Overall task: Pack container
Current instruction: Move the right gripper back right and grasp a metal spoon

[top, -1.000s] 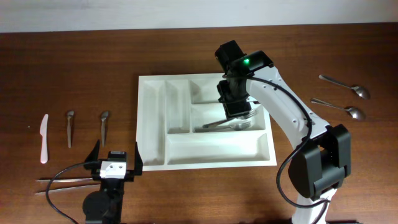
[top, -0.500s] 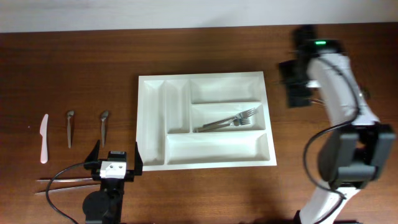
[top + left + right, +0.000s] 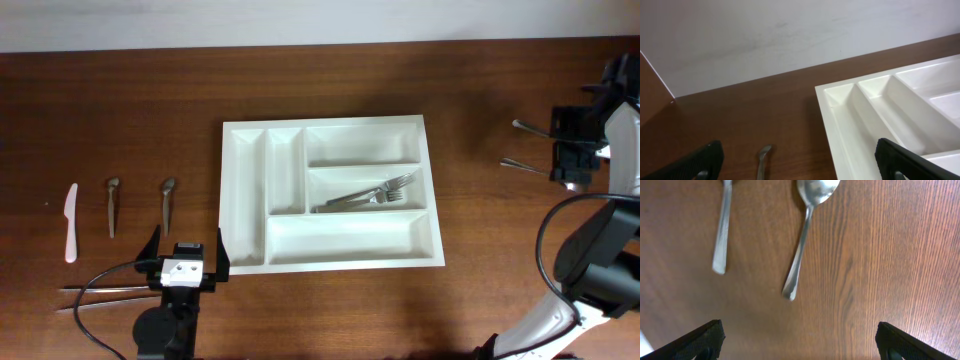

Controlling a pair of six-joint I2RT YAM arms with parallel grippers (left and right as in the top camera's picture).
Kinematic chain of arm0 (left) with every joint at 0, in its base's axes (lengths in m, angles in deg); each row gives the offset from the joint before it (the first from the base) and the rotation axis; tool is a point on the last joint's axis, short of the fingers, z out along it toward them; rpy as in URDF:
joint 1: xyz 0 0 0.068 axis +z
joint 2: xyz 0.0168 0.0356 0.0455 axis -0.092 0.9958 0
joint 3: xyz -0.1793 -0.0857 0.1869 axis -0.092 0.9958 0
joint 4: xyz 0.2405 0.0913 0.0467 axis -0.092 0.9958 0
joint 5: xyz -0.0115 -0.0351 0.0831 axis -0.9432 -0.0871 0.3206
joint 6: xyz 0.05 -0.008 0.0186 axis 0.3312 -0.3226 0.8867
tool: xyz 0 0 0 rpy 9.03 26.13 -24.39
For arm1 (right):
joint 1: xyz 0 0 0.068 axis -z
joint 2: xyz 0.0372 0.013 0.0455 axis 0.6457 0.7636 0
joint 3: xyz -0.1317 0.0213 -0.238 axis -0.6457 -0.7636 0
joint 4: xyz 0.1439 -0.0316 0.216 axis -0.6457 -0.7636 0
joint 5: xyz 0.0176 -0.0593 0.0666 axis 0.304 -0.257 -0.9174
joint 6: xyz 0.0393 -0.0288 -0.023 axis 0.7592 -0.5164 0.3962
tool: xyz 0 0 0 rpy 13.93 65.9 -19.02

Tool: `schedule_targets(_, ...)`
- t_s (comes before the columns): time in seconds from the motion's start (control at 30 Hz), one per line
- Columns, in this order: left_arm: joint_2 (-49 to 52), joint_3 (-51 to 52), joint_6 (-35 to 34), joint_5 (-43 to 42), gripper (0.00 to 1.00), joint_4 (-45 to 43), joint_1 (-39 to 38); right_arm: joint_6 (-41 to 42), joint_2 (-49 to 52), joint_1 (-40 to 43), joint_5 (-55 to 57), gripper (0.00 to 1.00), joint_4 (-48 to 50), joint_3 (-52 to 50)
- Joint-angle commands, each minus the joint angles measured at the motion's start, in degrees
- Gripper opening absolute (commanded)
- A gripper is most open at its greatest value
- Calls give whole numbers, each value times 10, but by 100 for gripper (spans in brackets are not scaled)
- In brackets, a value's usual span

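White tray [image 3: 232,200] at middle of bench [image 3: 120,100], long side left to right. Holds few forks [image 3: 370,197] in middle wide compartment. Right tool [image 3: 572,150] at far right of bench, well apart from tray, above two spoons [image 3: 805,235]. Stands wide open, grips nothing. Left tool [image 3: 187,258] near front-left corner of tray, spread wide too, empty. Left of tray on bench: white plastic knife [image 3: 70,222], two small spoons [image 3: 112,205].

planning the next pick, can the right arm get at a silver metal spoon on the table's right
Likely yes: the right gripper hangs open above one silver metal spoon, flat on the wooden table, nothing covering it.
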Motion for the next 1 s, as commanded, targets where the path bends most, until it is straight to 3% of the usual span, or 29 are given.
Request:
schedule_targets(0.0, -5, 4, -6, -7, 99, -2, 3, -5, 37, 2, 8, 98, -2, 12)
schedule_targets(0.33, -5, 4, -6, -7, 99, -2, 3, -5, 110, 28, 5, 98, 0, 23)
schedule_targets(0.97, -5, 4, -6, -7, 99, -2, 3, -4, 151, 39, 12, 96, 19, 22)
